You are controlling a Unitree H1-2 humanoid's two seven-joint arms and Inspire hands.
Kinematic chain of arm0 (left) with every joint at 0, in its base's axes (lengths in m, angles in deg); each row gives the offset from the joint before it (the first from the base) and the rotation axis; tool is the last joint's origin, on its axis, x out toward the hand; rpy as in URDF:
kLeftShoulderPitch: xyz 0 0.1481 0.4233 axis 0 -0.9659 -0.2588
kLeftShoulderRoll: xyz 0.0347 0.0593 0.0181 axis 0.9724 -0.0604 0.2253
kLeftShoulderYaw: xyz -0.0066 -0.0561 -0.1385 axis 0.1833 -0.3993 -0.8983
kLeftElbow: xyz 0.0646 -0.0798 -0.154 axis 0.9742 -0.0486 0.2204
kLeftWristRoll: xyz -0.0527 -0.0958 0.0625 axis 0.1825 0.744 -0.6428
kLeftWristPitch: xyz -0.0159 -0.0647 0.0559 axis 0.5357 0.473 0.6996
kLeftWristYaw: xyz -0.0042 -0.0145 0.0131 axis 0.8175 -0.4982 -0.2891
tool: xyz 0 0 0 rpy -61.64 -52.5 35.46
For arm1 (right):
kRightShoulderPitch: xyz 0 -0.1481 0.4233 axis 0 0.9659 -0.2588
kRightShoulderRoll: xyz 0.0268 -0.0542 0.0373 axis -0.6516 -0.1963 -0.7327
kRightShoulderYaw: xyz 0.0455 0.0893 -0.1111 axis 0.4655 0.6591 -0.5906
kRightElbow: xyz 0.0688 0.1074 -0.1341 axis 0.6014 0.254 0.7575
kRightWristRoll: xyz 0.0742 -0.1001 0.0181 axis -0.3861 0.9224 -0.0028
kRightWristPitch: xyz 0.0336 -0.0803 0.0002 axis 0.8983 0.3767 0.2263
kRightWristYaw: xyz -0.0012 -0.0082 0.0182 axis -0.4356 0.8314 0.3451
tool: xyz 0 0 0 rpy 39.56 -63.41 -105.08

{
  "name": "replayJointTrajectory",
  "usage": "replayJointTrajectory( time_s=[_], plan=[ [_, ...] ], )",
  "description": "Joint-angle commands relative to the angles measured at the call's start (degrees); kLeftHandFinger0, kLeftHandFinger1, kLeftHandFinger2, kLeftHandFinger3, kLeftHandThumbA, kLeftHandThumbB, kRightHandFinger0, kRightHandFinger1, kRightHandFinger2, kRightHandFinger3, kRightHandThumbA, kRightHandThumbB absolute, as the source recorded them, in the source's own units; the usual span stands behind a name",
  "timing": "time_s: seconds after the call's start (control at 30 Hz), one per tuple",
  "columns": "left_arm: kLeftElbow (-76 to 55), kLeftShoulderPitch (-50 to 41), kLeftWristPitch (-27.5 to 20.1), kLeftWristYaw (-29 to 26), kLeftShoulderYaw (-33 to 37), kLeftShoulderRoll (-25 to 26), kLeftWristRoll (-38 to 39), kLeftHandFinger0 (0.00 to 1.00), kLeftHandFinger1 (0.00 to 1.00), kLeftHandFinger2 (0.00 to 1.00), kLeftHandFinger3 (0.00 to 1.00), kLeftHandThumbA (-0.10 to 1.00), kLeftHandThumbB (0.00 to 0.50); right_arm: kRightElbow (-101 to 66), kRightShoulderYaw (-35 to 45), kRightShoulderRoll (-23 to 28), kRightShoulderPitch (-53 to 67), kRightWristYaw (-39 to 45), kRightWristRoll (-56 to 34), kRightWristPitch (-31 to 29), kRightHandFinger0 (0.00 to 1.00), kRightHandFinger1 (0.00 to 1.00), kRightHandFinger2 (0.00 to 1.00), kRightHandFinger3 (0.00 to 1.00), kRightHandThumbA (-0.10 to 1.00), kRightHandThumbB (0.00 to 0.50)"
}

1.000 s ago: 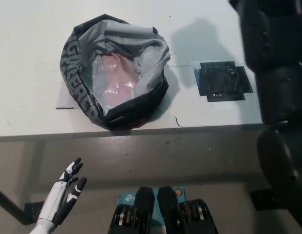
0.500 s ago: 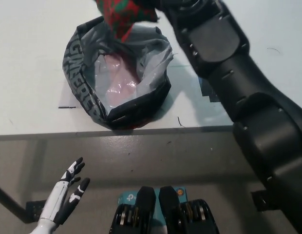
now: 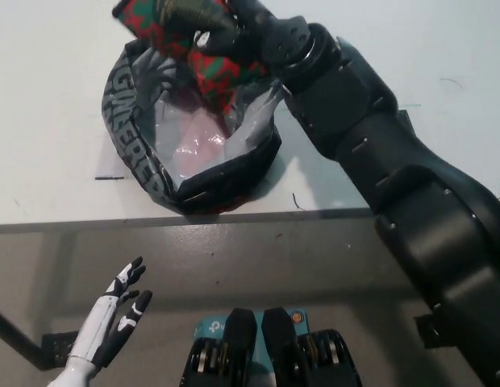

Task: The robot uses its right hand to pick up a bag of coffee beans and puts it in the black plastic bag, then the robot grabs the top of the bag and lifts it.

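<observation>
The coffee bean bag (image 3: 197, 36), patterned red and green, hangs tilted over the far rim of the black plastic bag (image 3: 129, 145). My black right hand (image 3: 246, 32) is shut on it, with the arm stretching in from the lower right. The plastic bag sits open on the white table (image 3: 48, 97), its grey lining and a pinkish sheen showing inside. My white left hand (image 3: 113, 318) rests below the table's front edge at the lower left, fingers apart and holding nothing.
The table's front edge (image 3: 314, 216) runs across the middle of the picture. A short dark mark (image 3: 107, 177) lies on the table left of the plastic bag. The right arm covers part of the table's right side.
My right arm swung in from the far right, carrying the coffee bean bag over the plastic bag and lowering it toward the opening. The left hand stayed put.
</observation>
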Motion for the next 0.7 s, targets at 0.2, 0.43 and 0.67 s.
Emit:
replayJointTrajectory(
  time_s=[0.2, 0.43, 0.67],
  plan=[
    [-0.63, 2.13, -0.67, 1.32, 0.4, 1.22, 0.02, 0.91, 1.0, 1.0, 1.0, 0.96, 0.175, -0.53, 0.27, -2.26, -0.92, -3.71, 2.31, -7.69, 0.03, 0.49, 0.86, 0.79, -0.1, 0.155],
    [-0.58, 2.76, -0.32, 2.18, 0.55, 1.18, 0.52, 0.91, 1.0, 1.0, 1.0, 0.93, 0.172, -0.13, -0.54, -3.19, 0.46, -3.72, 3.66, -8.99, 0.0, 0.36, 0.73, 0.75, -0.1, 0.146],
    [-0.98, 3.18, 0.14, 2.4, 0.35, 1.2, 0.34, 0.89, 1.0, 1.0, 1.0, 0.94, 0.171, -0.31, -0.01, -3.88, 1.6, -4.34, 3.97, -8.7, 0.0, 0.33, 0.71, 0.77, -0.1, 0.163]
  ],
)
